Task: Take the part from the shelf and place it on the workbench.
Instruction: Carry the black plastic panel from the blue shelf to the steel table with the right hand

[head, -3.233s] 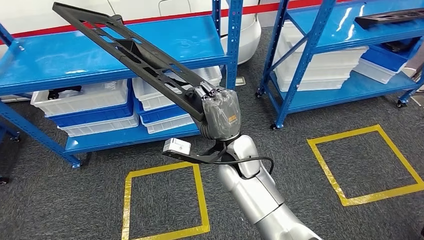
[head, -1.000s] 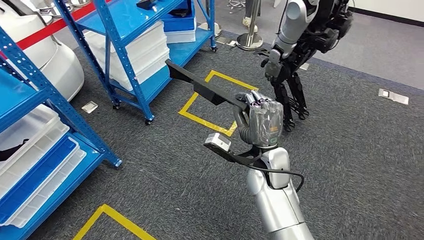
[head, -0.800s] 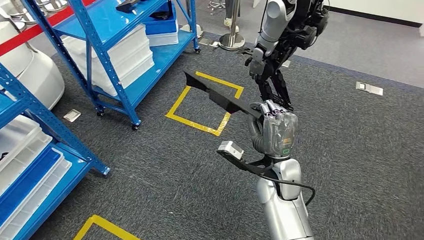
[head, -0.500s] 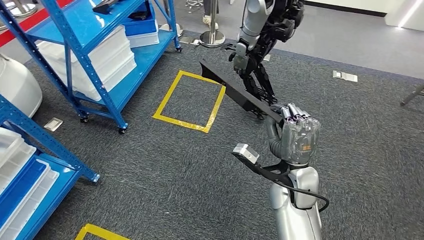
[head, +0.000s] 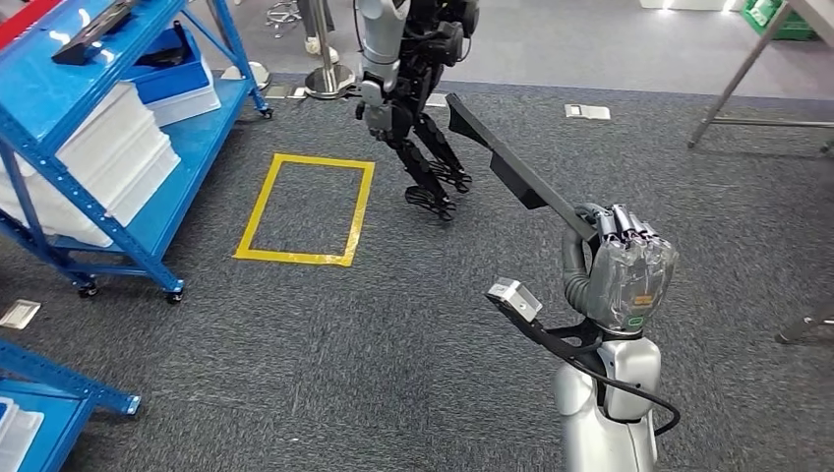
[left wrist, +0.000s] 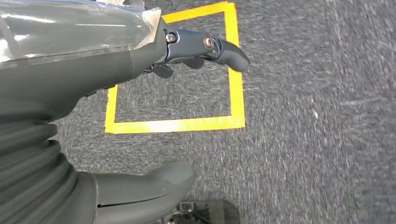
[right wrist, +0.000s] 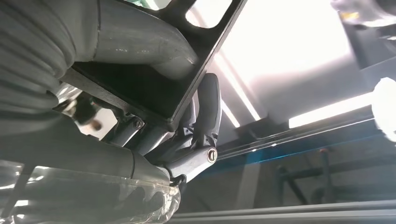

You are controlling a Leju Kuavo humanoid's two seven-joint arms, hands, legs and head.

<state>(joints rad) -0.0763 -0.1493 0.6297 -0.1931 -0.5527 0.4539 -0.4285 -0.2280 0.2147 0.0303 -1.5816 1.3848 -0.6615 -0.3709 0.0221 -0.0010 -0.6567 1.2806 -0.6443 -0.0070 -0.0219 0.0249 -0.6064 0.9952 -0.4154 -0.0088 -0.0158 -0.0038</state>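
**Right robot hand carries the black part over grey carpet**

No writing is legible; left of the yellow square (head: 303,209) stands a blue shelf (head: 93,147) with white bins; the left robot hand (left wrist: 140,60) holds nothing, fingers apart; right of the square, a second robot (head: 408,88); the right robot hand (head: 625,265) grips the long, flat black part (head: 511,167), raised and tilted above the grey carpet (head: 295,354).

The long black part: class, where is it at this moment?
In the head view, the long black part is on the right, gripped at its near end by the right hand, its far end reaching toward another robot standing on the carpet.
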